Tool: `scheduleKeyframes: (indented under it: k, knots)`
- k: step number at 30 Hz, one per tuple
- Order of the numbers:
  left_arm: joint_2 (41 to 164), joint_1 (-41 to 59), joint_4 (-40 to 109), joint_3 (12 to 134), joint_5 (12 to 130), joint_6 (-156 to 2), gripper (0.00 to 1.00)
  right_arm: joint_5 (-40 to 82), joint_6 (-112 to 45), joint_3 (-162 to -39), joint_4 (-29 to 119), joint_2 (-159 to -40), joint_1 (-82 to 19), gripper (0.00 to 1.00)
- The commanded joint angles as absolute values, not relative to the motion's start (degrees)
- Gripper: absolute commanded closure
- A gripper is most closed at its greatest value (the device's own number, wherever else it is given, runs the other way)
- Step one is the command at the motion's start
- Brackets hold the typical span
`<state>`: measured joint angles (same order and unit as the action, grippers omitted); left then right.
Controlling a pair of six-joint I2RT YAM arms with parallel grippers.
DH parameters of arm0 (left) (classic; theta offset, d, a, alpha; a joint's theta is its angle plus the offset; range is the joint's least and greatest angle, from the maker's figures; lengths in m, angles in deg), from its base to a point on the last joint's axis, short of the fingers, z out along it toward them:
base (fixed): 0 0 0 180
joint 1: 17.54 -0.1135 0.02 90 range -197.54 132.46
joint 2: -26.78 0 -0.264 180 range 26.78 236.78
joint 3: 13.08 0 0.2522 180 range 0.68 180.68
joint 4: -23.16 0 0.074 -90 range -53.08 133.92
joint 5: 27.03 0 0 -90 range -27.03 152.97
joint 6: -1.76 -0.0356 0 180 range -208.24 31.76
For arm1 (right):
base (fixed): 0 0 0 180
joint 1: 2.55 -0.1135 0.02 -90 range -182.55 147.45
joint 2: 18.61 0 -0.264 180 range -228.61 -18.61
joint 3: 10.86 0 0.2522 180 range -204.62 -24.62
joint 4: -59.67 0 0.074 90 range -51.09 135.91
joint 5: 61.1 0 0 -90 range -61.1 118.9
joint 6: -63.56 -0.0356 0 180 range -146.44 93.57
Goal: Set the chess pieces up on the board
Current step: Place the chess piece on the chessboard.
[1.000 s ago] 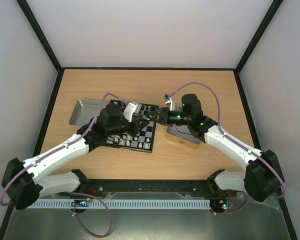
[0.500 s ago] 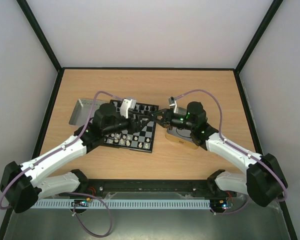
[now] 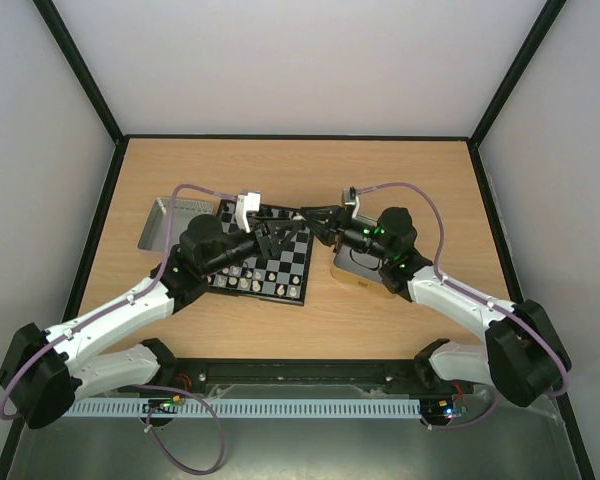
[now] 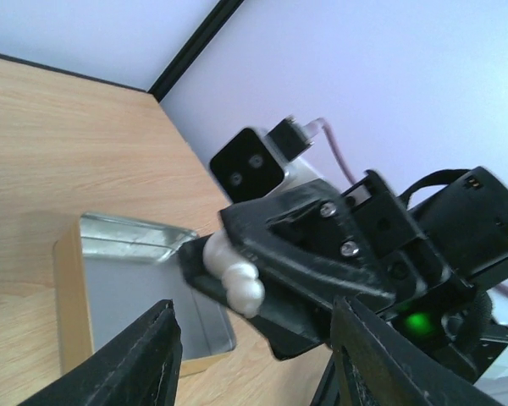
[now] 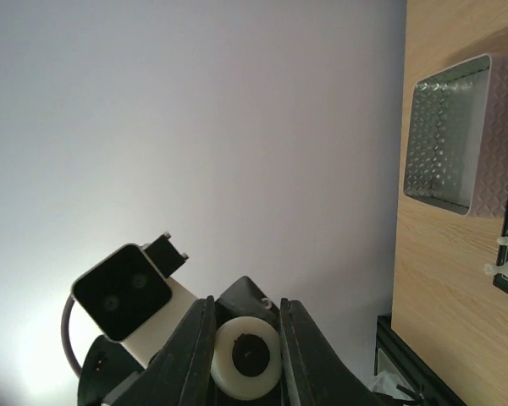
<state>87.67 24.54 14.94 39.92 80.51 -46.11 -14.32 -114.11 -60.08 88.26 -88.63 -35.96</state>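
The board (image 3: 280, 266) lies mid-table with white chess pieces (image 3: 242, 282) along its near edge. My right gripper (image 3: 309, 215) is shut on one white piece and holds it in the air above the board's far right corner. In the right wrist view the piece's round base (image 5: 247, 357) sits between the gripper's (image 5: 247, 362) two fingers. My left gripper (image 3: 283, 237) is open and empty, tip to tip with the right one. In the left wrist view the left gripper (image 4: 254, 309) points at the held white piece (image 4: 234, 277), which lies beyond its open fingers.
The gold-sided tin (image 3: 363, 272) stands right of the board, under the right arm, and shows in the left wrist view (image 4: 110, 292). The grey metal tray (image 3: 168, 222) stands left of the board and shows in the right wrist view (image 5: 453, 135).
My left wrist has drawn back to the left. My right gripper, with the white piece in it, has swung toward the board's far right corner. The two grippers now face each other.
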Motion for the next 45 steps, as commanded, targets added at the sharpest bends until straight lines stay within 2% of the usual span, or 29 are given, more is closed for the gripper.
scheduleKeyframes:
  k: [1,3,7,11,14,20,24,26,29,31,33,39,45]
  knots:
    - [88.21,24.29,8.96,39.28,81.02,-45.51,0.49,-14.43,-115.96,-59.87,92.06,-89.59,-36.51,0.9]
    - [88.66,24.29,8.85,39.6,80.86,-45.74,0.52,-14.91,-116.38,-59.95,92.7,-89.92,-36.64,0.9]
    - [89.88,24.28,8.29,40.11,81.62,-46.36,0.68,-15.52,-116.63,-59.86,92.82,-90.15,-36.63,0.9]
    - [90.0,24.29,8.65,40.27,80.69,-46.72,0.74,-15.97,-116.68,-59.69,92.89,-90.25,-36.65,0.9]
    - [89.68,24.28,8.7,40.21,80.31,-47.59,0.82,-16.69,-115.96,-59.68,92.65,-90.69,-36.74,0.91]
    - [89.31,24.29,10.27,39.53,79.3,-50.32,0.81,-18.96,-114.47,-59.78,91.74,-92.4,-36.72,0.92]
    - [89.03,24.29,11.08,39.51,78.34,-51.12,0.9,-19.22,-114.29,-59.64,91.36,-92.38,-36.74,0.92]
    - [88.96,24.29,13.08,39.96,77.98,-51.71,0.94,-18.93,-113.29,-59.74,89.69,-92.07,-36.74,0.85]
    - [88.07,24.29,20.55,41.35,76.39,-52.72,0.95,-16.89,-107.52,-61.58,80.78,-91.06,-36.74,0.63]
    - [87.1,24.29,28.41,42.57,75.69,-54.03,0.97,-14.07,-102.14,-63.36,73.58,-90.15,-36.74,0.51]
    - [86.29,24.29,39.18,44.08,74.74,-55.46,0.97,-9.61,-96.97,-65.07,66.13,-89.3,-36.66,0.44]
    - [86.38,24.46,65.38,50.58,72.14,-57.25,0.97,12.68,-83.59,-70.08,44.55,-88.33,-36.48,0.35]
    - [94.79,27.02,80.76,56.99,70.08,-57.11,0.95,24.4,-79.23,-70.4,37.38,-87.51,-35.89,0.35]
